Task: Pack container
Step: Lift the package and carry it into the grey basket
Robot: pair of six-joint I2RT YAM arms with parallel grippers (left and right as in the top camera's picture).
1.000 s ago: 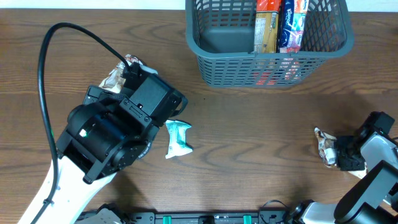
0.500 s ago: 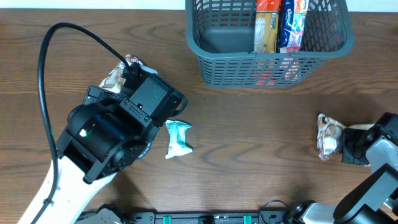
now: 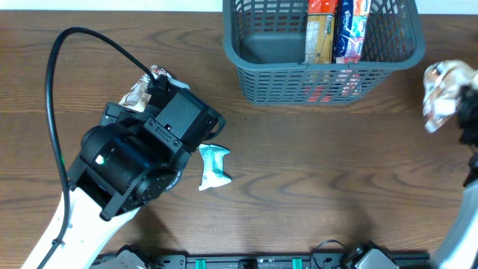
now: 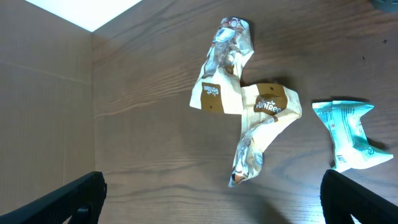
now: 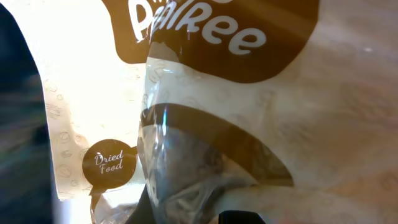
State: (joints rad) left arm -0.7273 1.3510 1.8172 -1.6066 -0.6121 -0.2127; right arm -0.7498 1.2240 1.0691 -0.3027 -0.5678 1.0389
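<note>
Grey-blue container (image 3: 299, 84) lies left of right tool (image 3: 459, 104) (clutching a packet (image 3: 442, 82)).

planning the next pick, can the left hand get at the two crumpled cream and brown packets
Probably yes: the left hand hovers open directly above the crumpled cream-and-brown plastic packets, with nothing covering them.

A crinkled cream-and-brown snack packet (image 5: 261, 124) sits right up against my jaws, filling nearly all I see. Its round "Dried Food" badge (image 5: 111, 163) lies low and left, with white lettering on brown above.
</note>
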